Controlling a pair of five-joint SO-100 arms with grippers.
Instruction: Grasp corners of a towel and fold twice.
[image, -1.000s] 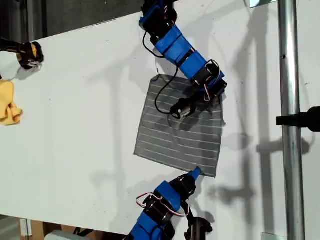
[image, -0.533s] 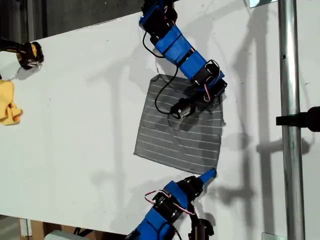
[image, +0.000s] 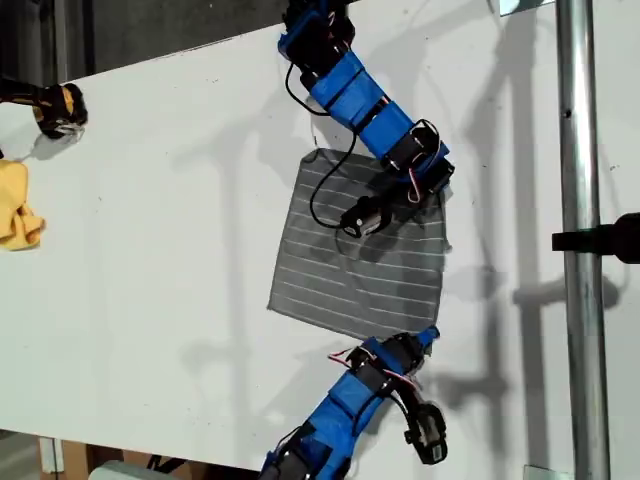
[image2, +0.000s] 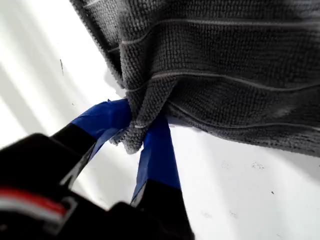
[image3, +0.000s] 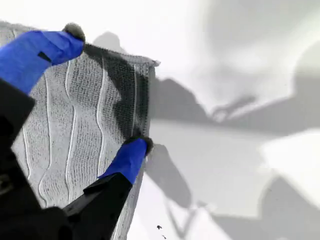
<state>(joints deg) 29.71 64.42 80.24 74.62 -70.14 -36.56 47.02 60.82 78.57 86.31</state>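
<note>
On the near side, towards the exterior view's bottom right, my second gripper (image: 425, 340) (image3: 107, 92) sits at the near right corner (image3: 150, 62) of the towel (image: 350, 270) (image3: 65, 125). Its blue fingers (image3: 127, 160) are spread apart. One tip rests at the towel's edge and the other is over the striped cloth, with the corner lying flat between them and not pinched.

The towel lies spread on the white table (image: 150, 250), grey with thin white stripes, roughly in the middle of the exterior view.

At the towel's far right corner, my first gripper (image: 435, 185) (image2: 140, 127) has its jaws closed on the fabric. In the first wrist view a bunched tip of towel (image2: 225, 60) is squeezed between the two blue fingers (image2: 157, 150).

Well apart, at the exterior view's left edge, a small yellow cloth (image: 15, 215) lies crumpled. A metal pole (image: 580, 250) runs near to far along the exterior view's right.
</note>
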